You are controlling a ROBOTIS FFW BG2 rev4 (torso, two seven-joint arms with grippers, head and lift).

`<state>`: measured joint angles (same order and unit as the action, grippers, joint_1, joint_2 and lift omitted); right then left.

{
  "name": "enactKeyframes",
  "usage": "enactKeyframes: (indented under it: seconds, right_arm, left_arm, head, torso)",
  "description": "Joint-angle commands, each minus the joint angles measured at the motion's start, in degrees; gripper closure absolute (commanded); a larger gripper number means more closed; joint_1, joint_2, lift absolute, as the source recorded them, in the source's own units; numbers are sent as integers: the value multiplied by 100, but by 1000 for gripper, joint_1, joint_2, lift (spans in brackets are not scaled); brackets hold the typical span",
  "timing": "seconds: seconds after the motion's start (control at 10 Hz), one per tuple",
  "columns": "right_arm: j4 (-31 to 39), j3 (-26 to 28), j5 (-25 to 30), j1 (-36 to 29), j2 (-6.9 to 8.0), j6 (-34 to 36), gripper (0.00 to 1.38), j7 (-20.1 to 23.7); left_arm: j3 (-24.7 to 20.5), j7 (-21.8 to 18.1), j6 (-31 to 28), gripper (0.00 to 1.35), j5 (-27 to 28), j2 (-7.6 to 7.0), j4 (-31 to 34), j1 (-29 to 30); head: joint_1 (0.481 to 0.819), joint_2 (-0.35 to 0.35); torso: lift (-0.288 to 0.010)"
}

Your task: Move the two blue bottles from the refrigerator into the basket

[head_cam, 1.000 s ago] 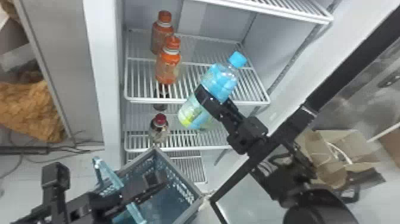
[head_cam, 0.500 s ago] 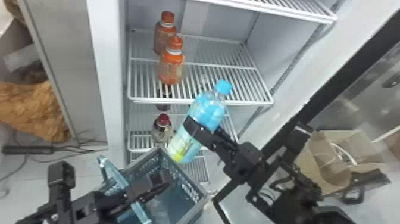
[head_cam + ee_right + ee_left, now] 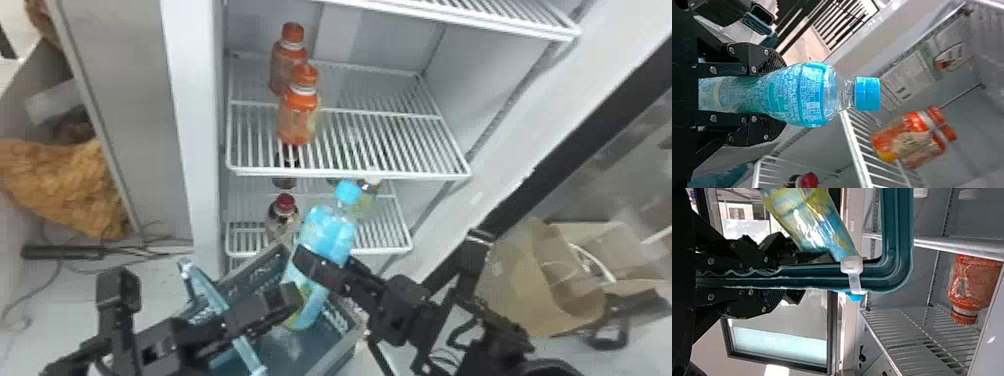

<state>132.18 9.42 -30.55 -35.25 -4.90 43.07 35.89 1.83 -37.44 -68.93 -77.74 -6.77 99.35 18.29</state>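
So we're holding one blue bottle (image 3: 327,232) in the right gripper (image 3: 307,262), jaws clamped on its body. It's leaning, blue cap up, with its lower end hanging over the basket (image 3: 345,345); we can't tell if the base is touching anything in there. With the left gripper (image 3: 291,296) we're gripping the basket's handle (image 3: 245,352), jaws closed on the bar, near the lower part of the bottle. In the left wrist view we're seeing a white clip (image 3: 852,264) on that handle, too.

Over in the fridge (image 3: 190,150), we're looking at two orange bottles, one at the back (image 3: 285,65) and one nearer us (image 3: 298,117), both standing on a wire shelf (image 3: 350,172). A red-capped bottle (image 3: 282,215) is sitting on the lower shelf (image 3: 390,246). Off to the right, a brown paper bag (image 3: 520,285) is sitting outside the fridge.
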Motion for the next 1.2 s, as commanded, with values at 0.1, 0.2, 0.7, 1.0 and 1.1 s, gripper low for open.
enactKeyframes:
  seconds: [0.1,0.2,0.7,1.0,1.1]
  right_arm:
    - [-443,-359,-19,248,-125,-4,1273,15]
    - [-513,-439,-53,262,-151,24,1141,33]
    - [-710,-450,107,459,-239,320,168,235]
    - [-1076,-279,-30,417,-213,-1185,190,331]
    - [-1202,-233,-41,347,-204,-1860,191,340]
  left_arm:
    - [34,-1,17,1202,-30,0,0,-29]
    - [45,-1,17,1202,-41,0,0,-43]
    - [45,-1,59,1202,-87,-9,0,-29]
    - [45,-1,73,1202,-87,-9,0,-29]
    - [34,-1,73,1202,-98,-9,0,-15]
  head:
    - [695,-252]
    - [695,-235]
    - [695,-195]
    - [695,-218]
    - [695,-233]
  torso:
    - [0]
    - [0]
    - [0]
    - [0]
    - [0]
